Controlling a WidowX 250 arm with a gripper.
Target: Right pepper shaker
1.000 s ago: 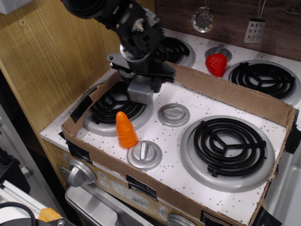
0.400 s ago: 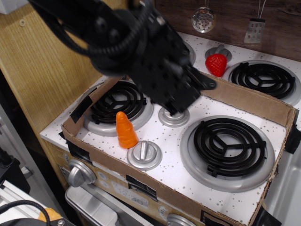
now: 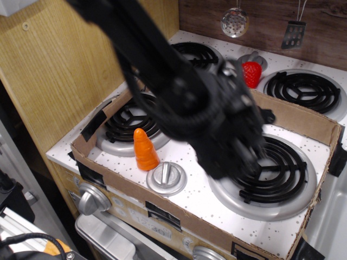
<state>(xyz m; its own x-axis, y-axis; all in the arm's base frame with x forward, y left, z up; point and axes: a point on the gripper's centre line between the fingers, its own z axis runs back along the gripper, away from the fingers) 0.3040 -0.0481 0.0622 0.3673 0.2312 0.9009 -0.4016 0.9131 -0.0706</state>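
The gripper point(image 3: 238, 157) has swept from the upper left of the frame, where a second ago it hung over the left burner point(image 3: 130, 127), down to the middle right, and now sits blurred by the far edge of the big right burner point(image 3: 265, 173). The arm point(image 3: 162, 86) trails diagonally behind it across the centre of the picture. The blur is heavy enough that I cannot tell whether the fingers are spread or closed, nor whether anything sits between them.

The pepper shaker was under the gripper a second ago, a grey block hanging below it over the left burner. It cannot be made out now; it is probably carried inside the dark blur, since the left burner shows bare where it is visible, though the arm hides part of it.

The carrot point(image 3: 145, 150) stands upright at the lower left, and the knob point(image 3: 166, 177) in front of it is untouched. The strawberry point(image 3: 251, 73) sits at the top, beyond the cardboard wall point(image 3: 295, 116).

So the rightward move looks well under way, with the release over the right side yet to come.
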